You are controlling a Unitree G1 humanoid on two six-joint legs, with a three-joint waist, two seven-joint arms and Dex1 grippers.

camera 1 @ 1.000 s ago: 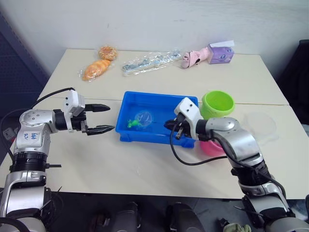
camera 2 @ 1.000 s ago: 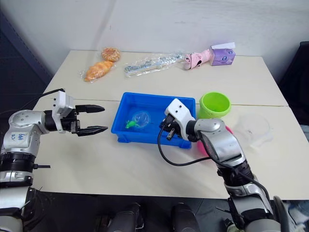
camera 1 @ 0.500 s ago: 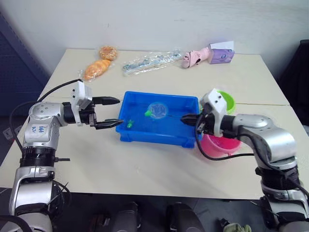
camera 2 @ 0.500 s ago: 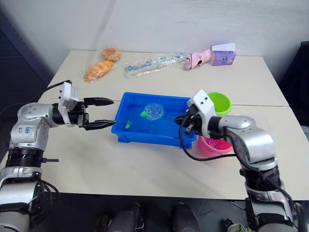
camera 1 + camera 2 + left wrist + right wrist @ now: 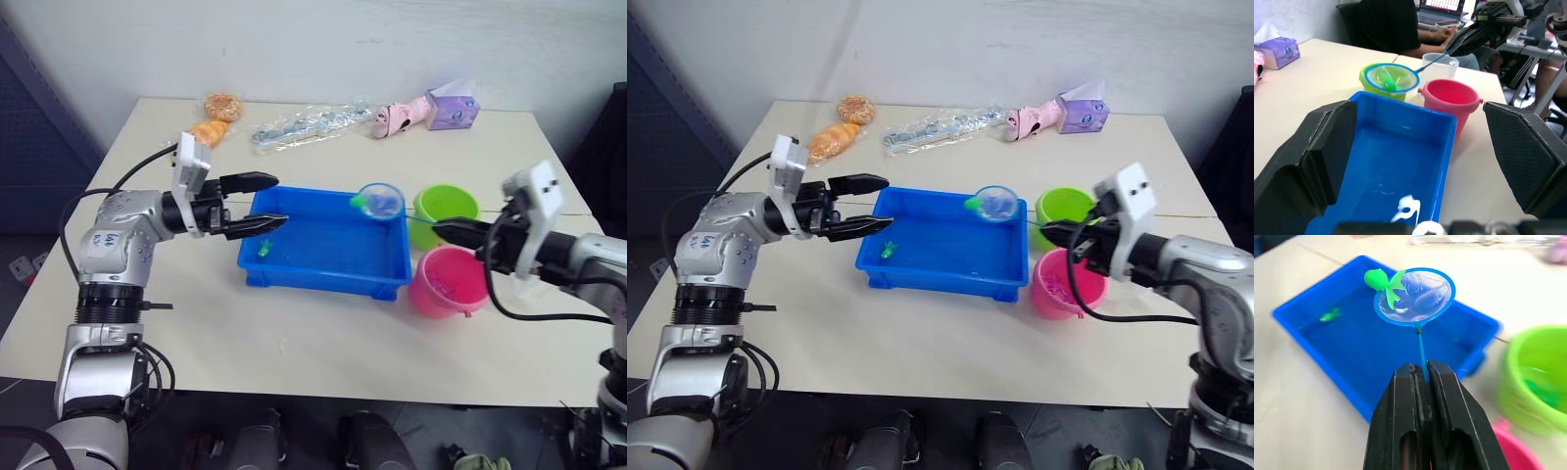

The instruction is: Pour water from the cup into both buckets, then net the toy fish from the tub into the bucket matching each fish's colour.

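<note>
**Operator:** What is my right gripper doing?

**Spotter:** Your right gripper (image 5: 1420, 382) is clamped tight on the thin handle of the net (image 5: 1415, 294). The hoop sits out ahead of your fingertips, lifted above the far right corner of the tub (image 5: 323, 257), with a green fish (image 5: 1382, 282) lying across its rim. The green bucket (image 5: 443, 212) is just beside the hoop, on the side nearer your gripper, and the pink bucket (image 5: 448, 281) stands close under the handle, in front of the green one.

**Operator:** And the left?

**Spotter:** Your left gripper (image 5: 263, 201) has its two fingers spread wide with nothing between them. It hovers over the tub's left end, pointing along the tub. A second green fish (image 5: 264, 250) lies in the water just below and ahead of those fingertips.

**Operator:** Where is the cup?

**Spotter:** From your left wrist, the clear cup (image 5: 1439, 64) stands on the table beyond the pink bucket, well past your open fingers.
</note>
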